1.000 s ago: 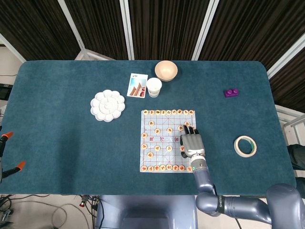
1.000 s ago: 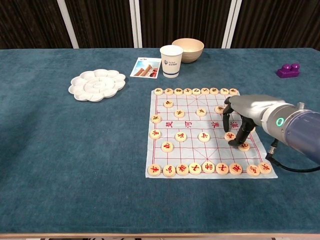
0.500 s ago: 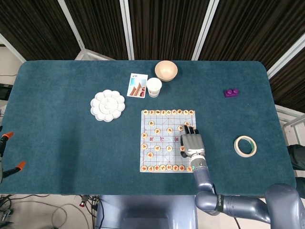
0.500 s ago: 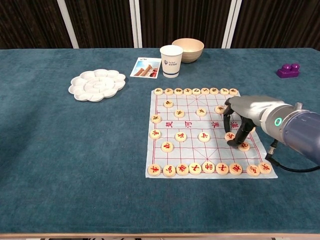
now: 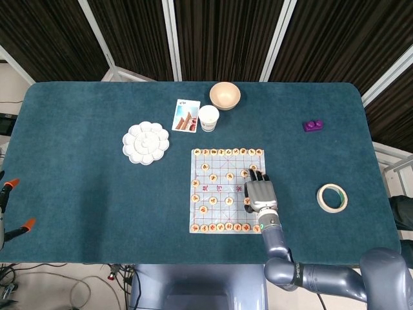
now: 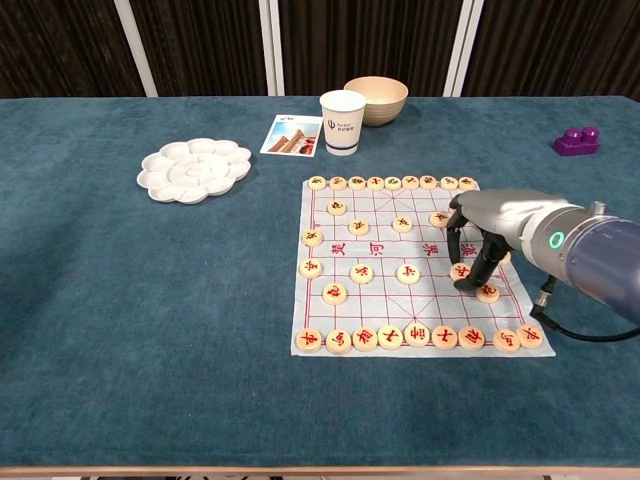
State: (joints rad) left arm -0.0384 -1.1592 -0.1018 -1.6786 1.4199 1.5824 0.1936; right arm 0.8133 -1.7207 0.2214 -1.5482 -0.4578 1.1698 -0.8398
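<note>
The right hand [image 6: 487, 232] is hovering palm down over the right side of the chess board [image 6: 372, 247], its forearm running in from the near right corner of the board. Its fingers [image 6: 466, 272] are curling downward, with the dark tips coming down around a round chess piece [image 6: 461, 271] on the board's right half; whether they are actually pinching that piece or only touching it cannot be told from either view. In the head view the same hand [image 5: 259, 194] is covering the board's right edge, knuckles up. A green ring light is glowing on the wrist. The left hand is showing only at the far left edge of the head view.

The pieces are carrying red characters too small to read, and red characters are also running across the middle band of the board. Just beyond the board's far edge a white paper cup [image 6: 342, 122] is standing with a small blue logo and lettering that cannot be read, beside a picture card [image 6: 292, 135].
</note>
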